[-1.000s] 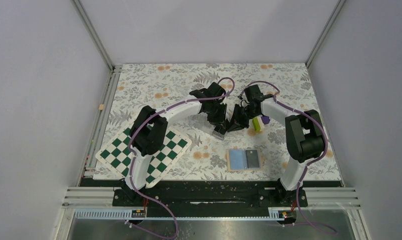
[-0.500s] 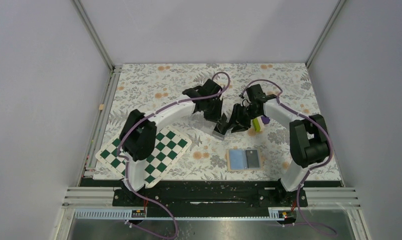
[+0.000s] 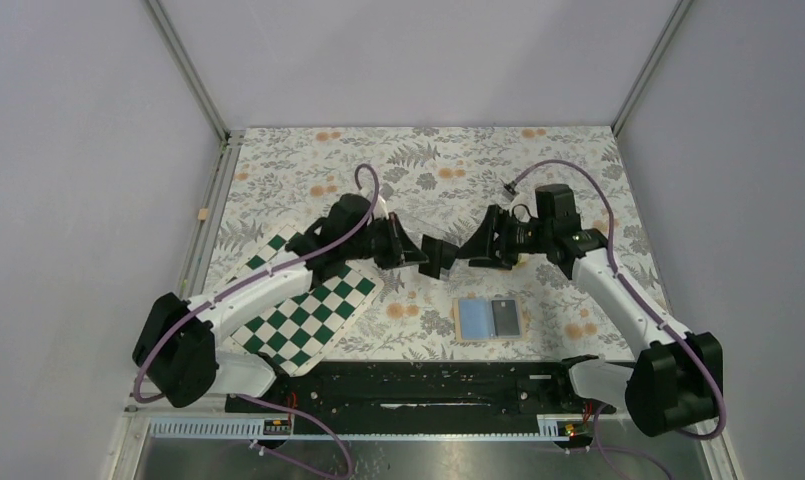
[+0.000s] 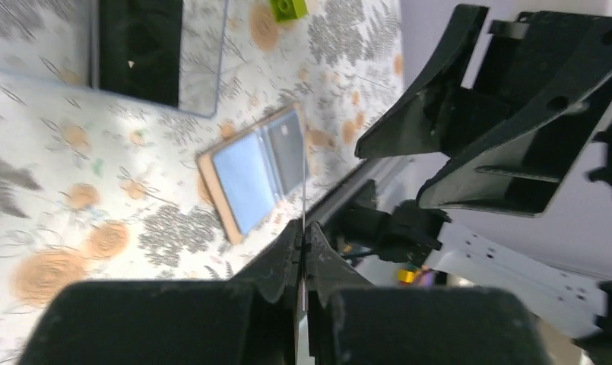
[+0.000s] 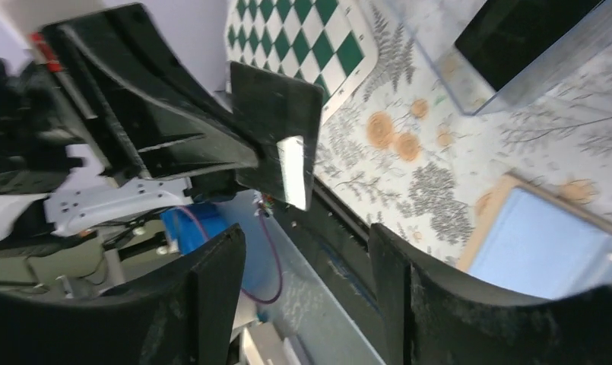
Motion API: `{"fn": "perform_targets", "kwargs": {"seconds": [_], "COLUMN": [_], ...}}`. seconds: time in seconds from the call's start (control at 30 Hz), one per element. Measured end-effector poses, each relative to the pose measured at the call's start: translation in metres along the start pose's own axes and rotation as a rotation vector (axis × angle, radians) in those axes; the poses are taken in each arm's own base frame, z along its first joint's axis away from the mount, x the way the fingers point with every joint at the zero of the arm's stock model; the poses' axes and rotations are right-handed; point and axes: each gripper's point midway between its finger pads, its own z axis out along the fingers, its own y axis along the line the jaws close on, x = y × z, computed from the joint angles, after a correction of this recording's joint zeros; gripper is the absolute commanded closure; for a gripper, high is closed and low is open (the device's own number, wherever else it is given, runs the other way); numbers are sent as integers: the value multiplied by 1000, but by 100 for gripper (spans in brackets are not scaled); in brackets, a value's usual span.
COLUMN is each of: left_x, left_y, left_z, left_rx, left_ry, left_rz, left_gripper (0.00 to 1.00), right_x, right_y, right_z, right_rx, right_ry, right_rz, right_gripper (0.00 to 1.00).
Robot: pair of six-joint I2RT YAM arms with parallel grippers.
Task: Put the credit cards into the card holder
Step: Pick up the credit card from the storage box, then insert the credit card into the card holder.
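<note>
The chequered board (image 3: 308, 315) lies on the left side of the floral counter (image 3: 308, 170), under the left arm. The left hand (image 3: 421, 256) is raised above the counter near its centre, clamped tight on one credit card (image 5: 276, 125). In the left wrist view this card shows edge-on between the closed fingers. The right hand (image 5: 306, 236) faces the left hand just beside the card. Its fingers are spread apart just short of the card's free end and do not touch it. The card holder (image 3: 475, 320) lies open and flat on the counter nearer the arm bases, light blue lining up. A second credit card (image 3: 505, 317) rests in its right half. A clear box (image 4: 158, 53) with dark contents sits on the counter beyond the holder.
</note>
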Motion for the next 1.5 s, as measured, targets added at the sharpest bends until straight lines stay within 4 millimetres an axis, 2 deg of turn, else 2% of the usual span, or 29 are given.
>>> {"fn": "perform_targets", "kwargs": {"seconds": [0.13, 0.23, 0.33, 0.5, 0.57, 0.6, 0.67, 0.7, 0.8, 0.83, 0.9, 0.97, 1.07, 1.17, 1.33, 1.43, 1.5], "left_x": [30, 34, 30, 27, 26, 26, 26, 26, 27, 28, 32, 37, 46, 56, 88, 112, 120], "left_y": [3, -7, -27, -42, -45, -45, -46, -47, -44, -43, -38, -25, 3, 28, 55, 70, 73], "left_z": [-1, -6, -14, -18, -18, -19, -19, -19, -17, -16, -14, -9, -2, 3, 28, 47, 56], "left_rx": [113, 180, 271, 341, 354, 356, 361, 364, 356, 353, 328, 264, 125, -3, -125, -192, -217], "left_ry": [21, 11, -16, -29, -33, -34, -35, -35, -31, -28, -17, -8, 0, 19, 115, 192, 224], "left_rz": [-149, -193, -203, -213, -215, -217, -221, -222, -228, -225, -231, -237, -253, -260, -262, -262, -258], "left_gripper": [100, 100, 100, 100, 100, 100, 98, 91, 56, 48, 42, 40, 39, 39, 40, 41, 42], "right_x": [23, 33, 35, 27, 23, 21, 18, 18, 17, 17, 20, 24, 31, 29, 30, 38, 44], "right_y": [4, 2, 11, 34, 41, 43, 48, 49, 53, 54, 51, 41, 14, -23, -89, -111, -122], "right_z": [4, 10, 12, 13, 11, 10, 10, 9, 7, 7, 8, 11, 11, -1, -19, -24, -27], "right_rx": [-129, -195, -263, -365, -400, -412, -431, -439, -459, -462, -453, -416, -303, -175, 66, 175, 242], "right_ry": [23, 46, 59, 60, 55, 52, 46, 47, 51, 51, 58, 58, 30, -62, -179, -186, -186], "right_rz": [87, 159, 182, 164, 162, 162, 162, 164, 157, 154, 151, 151, 159, 173, 247, 248, 234], "right_gripper": [44, 45, 50, 70, 73, 78, 94, 100, 100, 100, 100, 100, 100, 100, 100, 100, 100]}}
